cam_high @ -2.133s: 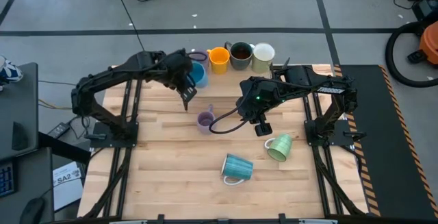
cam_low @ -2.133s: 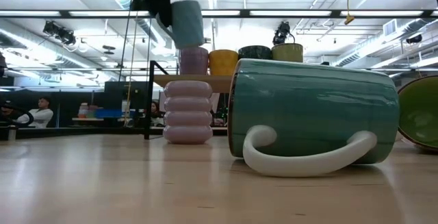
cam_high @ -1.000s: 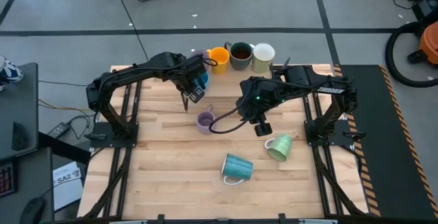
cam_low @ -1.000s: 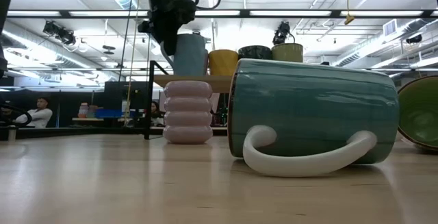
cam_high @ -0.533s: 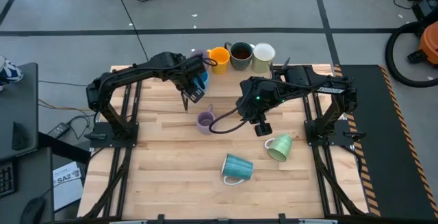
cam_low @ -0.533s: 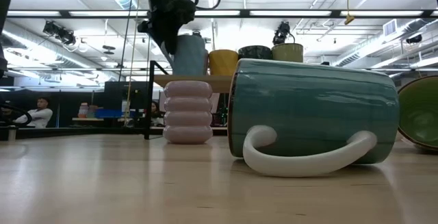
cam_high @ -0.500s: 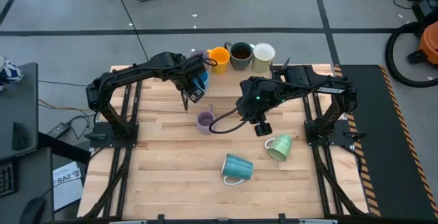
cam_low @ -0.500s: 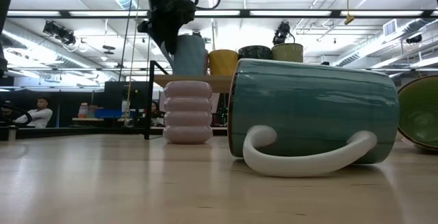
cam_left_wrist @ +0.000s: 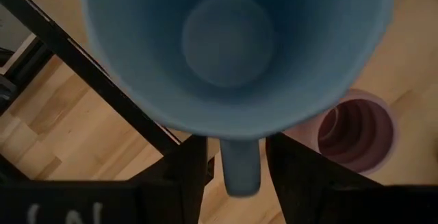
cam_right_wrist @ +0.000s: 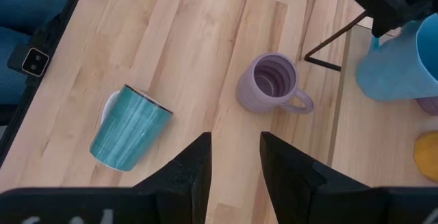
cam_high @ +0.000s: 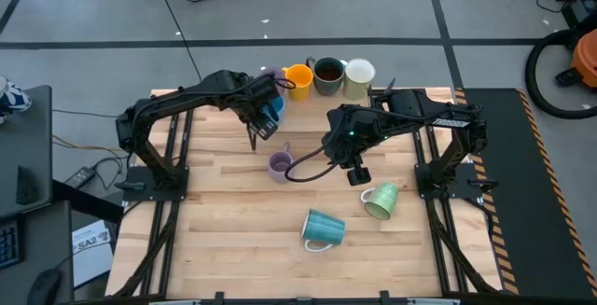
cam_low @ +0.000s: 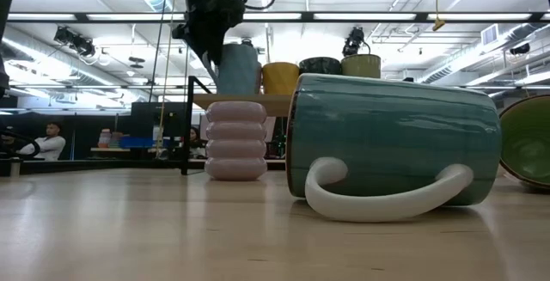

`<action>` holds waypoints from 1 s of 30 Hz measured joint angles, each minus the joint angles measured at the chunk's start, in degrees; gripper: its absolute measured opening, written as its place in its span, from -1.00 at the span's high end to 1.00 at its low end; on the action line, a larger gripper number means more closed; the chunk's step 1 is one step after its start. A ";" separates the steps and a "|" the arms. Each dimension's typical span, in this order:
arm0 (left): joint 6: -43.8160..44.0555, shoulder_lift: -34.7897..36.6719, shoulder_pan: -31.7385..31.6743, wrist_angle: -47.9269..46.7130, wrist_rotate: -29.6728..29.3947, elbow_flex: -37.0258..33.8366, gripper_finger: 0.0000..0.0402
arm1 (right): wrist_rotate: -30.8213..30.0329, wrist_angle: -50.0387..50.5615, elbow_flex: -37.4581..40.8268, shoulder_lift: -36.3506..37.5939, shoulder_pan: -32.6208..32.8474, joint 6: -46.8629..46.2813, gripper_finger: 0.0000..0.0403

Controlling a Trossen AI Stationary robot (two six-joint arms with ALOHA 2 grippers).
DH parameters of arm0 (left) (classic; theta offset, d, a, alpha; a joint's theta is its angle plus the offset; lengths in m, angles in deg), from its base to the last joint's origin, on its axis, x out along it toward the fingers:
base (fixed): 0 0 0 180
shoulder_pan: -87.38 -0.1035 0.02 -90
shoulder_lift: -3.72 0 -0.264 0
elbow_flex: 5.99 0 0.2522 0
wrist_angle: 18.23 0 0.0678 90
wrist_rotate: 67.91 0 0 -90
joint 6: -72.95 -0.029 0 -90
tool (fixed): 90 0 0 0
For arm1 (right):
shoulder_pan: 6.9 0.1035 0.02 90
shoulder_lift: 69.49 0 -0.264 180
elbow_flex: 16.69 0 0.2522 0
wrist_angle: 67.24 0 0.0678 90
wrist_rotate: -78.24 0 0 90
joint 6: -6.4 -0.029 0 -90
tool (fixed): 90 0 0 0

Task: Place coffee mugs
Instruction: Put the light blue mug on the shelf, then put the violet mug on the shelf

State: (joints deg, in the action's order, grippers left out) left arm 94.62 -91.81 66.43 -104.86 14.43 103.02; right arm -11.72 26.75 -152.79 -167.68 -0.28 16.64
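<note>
where the left gripper (cam_high: 264,117) hangs at the far left part of the table (cam_high: 233,221), its fingers (cam_left_wrist: 188,166) stand spread either side of the handle of the blue mug (cam_left_wrist: 233,53), with a visible gap to the handle on each side, so the jaws are parted and not clamped on it. the blue mug sits upright on the raised shelf (cam_low: 249,100) at the far edge, mouth up, at the left end of a row. right of it on the same shelf stand the orange mug (cam_high: 298,81), the dark brown mug (cam_high: 327,75) and the cream mug (cam_high: 359,77), all upright. a lavender mug (cam_left_wrist: 356,128) shows partly behind the blue one, on the shelf too. the right gripper (cam_high: 355,169) waits over the middle of the table, fingers (cam_right_wrist: 195,169) parted with nothing between them. near it, toward the left, a second lavender mug (cam_high: 279,164) stands upright on the table, ribbed sides, handle out to one side. the pale green mug (cam_high: 381,201) lies on its side to the right, just near of the right gripper. the teal mug (cam_high: 322,228) lies on its side nearer still, white handle resting on the wood. beyond the table at far left, a seated person (cam_low: 51,141) shows in the low view.
</note>
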 joint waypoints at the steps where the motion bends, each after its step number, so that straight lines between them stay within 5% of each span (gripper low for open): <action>1: -0.12 0.38 0.00 -0.18 0.00 0.00 0.23 | 0.00 0.00 0.00 0.00 0.02 0.00 0.36; 12: -0.49 6.54 6.46 -0.47 -0.02 0.11 0.23 | 0.00 0.48 0.00 0.00 0.58 -0.32 0.35; 24: 3.82 9.47 24.94 -3.65 -8.83 -0.55 0.23 | -0.49 -1.03 6.59 0.02 5.88 -5.58 0.35; 30: 8.63 9.56 32.77 -3.63 -12.12 -7.14 0.23 | -4.95 -3.09 12.03 -0.02 7.45 -8.94 0.35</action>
State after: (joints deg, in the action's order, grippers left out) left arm 103.24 -82.25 99.20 -108.49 2.31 95.88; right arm -16.67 23.66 -140.76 -167.71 7.18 7.70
